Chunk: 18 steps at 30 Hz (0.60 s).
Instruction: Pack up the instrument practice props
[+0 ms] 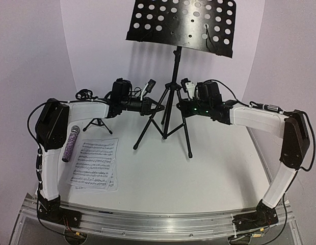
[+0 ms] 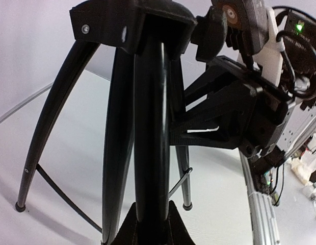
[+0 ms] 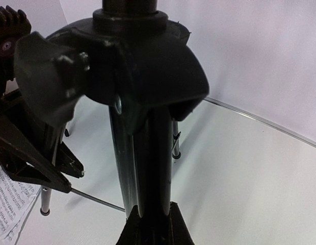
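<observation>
The tall black tripod music stand [image 1: 173, 66] stands at the table's middle back, its perforated desk [image 1: 183, 23] up top. My left gripper [image 1: 160, 106] and right gripper [image 1: 179, 106] hold two of its legs from either side, just under the leg hub. In the left wrist view my left gripper [image 2: 150, 224] is shut on one black leg [image 2: 150, 127]. In the right wrist view my right gripper [image 3: 154, 224] is shut on another leg. The glittery microphone [image 1: 71, 144] lies by the sheet-music pages [image 1: 94, 164]. The small black mic stand [image 1: 97, 122] stands behind them.
The stand's legs [image 1: 148, 130] spread over the table's middle, thin braces between them. A curved white backdrop [image 1: 280, 61] closes the back and sides. A metal rail [image 1: 158, 222] runs along the near edge. Cables hang off both wrists.
</observation>
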Available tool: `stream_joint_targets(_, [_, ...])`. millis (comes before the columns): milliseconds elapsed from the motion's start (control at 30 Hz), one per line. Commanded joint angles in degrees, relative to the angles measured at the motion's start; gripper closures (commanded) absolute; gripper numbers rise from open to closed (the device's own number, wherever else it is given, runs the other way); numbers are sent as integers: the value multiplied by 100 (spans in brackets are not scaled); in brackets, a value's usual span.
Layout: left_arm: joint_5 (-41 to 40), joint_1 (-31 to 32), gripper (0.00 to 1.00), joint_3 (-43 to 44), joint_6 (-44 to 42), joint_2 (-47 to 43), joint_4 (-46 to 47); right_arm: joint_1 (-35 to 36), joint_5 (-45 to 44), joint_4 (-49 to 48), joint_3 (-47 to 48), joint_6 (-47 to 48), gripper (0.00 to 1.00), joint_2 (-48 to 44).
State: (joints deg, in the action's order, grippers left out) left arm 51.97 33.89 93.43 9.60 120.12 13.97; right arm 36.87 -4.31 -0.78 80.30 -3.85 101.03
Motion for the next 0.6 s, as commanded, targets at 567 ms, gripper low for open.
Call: stream_joint_targets(567, [1674,1596,100,1669,49,207,2115,925,2383,-2418,520,-153,100,-779])
